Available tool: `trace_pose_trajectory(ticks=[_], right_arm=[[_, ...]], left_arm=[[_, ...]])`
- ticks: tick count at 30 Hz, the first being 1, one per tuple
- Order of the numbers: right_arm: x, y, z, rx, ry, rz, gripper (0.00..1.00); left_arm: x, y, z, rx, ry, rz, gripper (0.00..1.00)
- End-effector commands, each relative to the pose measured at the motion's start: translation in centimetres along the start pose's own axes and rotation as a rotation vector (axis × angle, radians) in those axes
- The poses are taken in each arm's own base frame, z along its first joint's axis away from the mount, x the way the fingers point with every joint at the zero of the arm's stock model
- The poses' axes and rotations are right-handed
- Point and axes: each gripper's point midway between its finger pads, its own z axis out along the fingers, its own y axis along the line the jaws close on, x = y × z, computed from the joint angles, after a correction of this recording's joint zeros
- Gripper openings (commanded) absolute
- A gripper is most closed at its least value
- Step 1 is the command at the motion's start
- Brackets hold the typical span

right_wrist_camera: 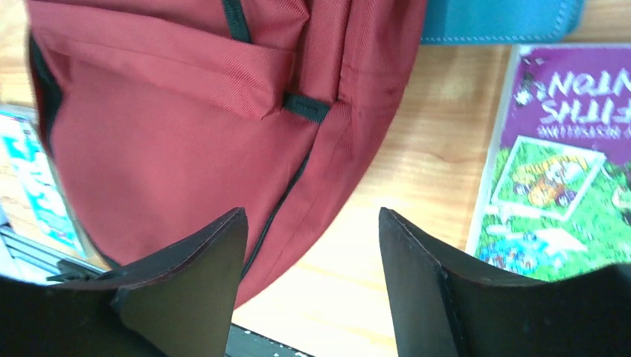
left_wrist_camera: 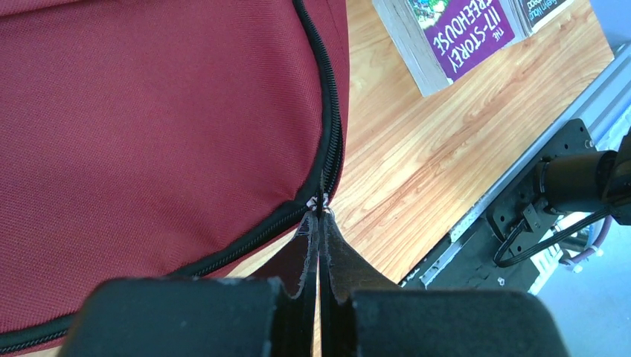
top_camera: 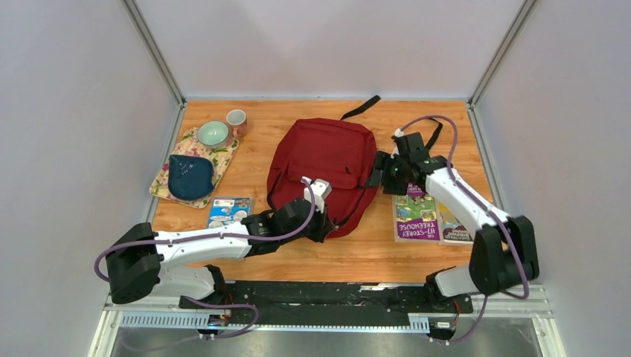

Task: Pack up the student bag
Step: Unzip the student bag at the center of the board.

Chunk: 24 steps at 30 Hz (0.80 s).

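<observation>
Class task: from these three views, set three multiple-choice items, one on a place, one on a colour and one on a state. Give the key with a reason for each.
1. Where do the books lie relative to the bag?
A. on top of it
B. to its right
C. to its left

2. What colour is the bag?
A. dark red
B. green
C. yellow

3. How is the right hand?
A. shut on a strap
B. shut on a book
C. open

Key:
1 B: the top view shows them beside its right edge.
2 A: its fabric is dark red in every view.
3 C: its jaws stand wide apart with nothing between them.
</observation>
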Motion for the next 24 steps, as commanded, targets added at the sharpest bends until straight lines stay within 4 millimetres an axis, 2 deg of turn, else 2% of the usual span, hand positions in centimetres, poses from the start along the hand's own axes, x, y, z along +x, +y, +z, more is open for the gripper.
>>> trace_pose_trajectory(ticks=[1, 2, 3, 5, 6, 7, 8, 15, 24], right_arm=[[0.5, 0.3, -3.8, -0.026, -0.093, 0.082, 0.68], [1.3, 1.3, -4.7, -0.091, -0.088, 0.099, 0.68], [2.8, 1.2, -4.2, -0.122, -0.063, 0.138, 0.68], [4.4, 3.5, -5.4, -0.268, -0.034, 0.226, 0.68], [5.6, 3.5, -4.7, -0.307, -0.019, 0.256, 0.68], [6.0, 4.5, -5.5, -0.364, -0.009, 0.314, 0.69], [6.7, 4.8, -5.5, -0.386, 0.005, 0.328, 0.69], [7.4, 6.5, -5.7, -0.458, 0.010, 0.374, 0.70], [8.3, 8.0, -3.5, -0.474, 0.080, 0.393, 0.70]], left_arm=[[-1.3, -0.7, -0.4, 0.012, -0.049, -0.023, 0.00], [-1.3, -0.7, -0.3, 0.014, -0.048, -0.021, 0.00], [-1.4, -0.7, -0.4, 0.014, -0.053, -0.020, 0.00], [-1.5, -0.8, -0.4, 0.016, -0.057, -0.020, 0.00], [-1.5, -0.8, -0.3, 0.016, -0.057, -0.020, 0.00], [-1.5, -0.9, -0.3, 0.019, -0.056, -0.020, 0.00], [-1.4, -0.9, -0.3, 0.020, -0.053, -0.022, 0.00], [-1.1, -0.9, -0.2, 0.026, -0.047, -0.029, 0.00], [-1.2, -0.9, -0.4, 0.032, -0.056, -0.031, 0.00]])
